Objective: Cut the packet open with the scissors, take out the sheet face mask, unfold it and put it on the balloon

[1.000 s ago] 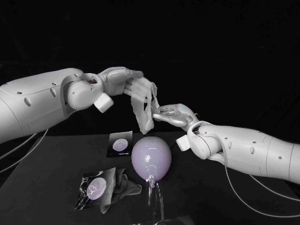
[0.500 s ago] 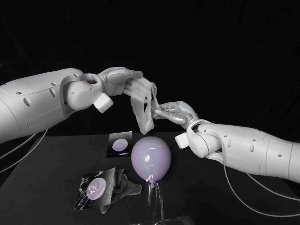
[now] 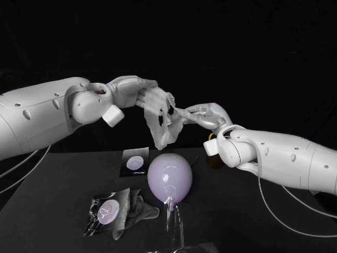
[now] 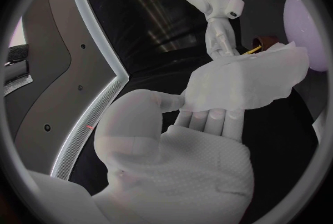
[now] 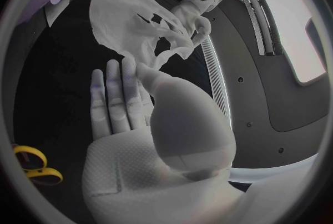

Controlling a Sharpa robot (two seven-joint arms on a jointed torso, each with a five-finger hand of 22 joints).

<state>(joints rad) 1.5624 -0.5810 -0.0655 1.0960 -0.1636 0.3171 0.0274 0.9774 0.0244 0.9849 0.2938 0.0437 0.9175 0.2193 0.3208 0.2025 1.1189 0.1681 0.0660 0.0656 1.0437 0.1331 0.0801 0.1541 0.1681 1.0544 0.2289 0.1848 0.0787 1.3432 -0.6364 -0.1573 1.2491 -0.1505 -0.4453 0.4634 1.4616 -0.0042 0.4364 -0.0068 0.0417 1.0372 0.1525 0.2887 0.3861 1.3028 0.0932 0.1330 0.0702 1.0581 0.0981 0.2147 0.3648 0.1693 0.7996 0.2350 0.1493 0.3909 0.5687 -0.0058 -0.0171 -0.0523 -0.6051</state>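
Black table [image 3: 55, 179], balloon [image 3: 169, 178], left hand [image 3: 140, 91] and right hand [image 3: 207, 115] holding face mask [image 3: 160, 120]

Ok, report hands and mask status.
Hands: left hand holds sheet face mask aloft; right hand pinches its edge. Mask partly unfolded, hanging clear of balloon. Opened packet beside balloon, not in the way.

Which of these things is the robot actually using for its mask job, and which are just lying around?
Job: mask, held by left hand and right hand; balloon; packet; scissors.
Lying about: small dark card behind the balloon; crumpled grey sheet beside the packet.
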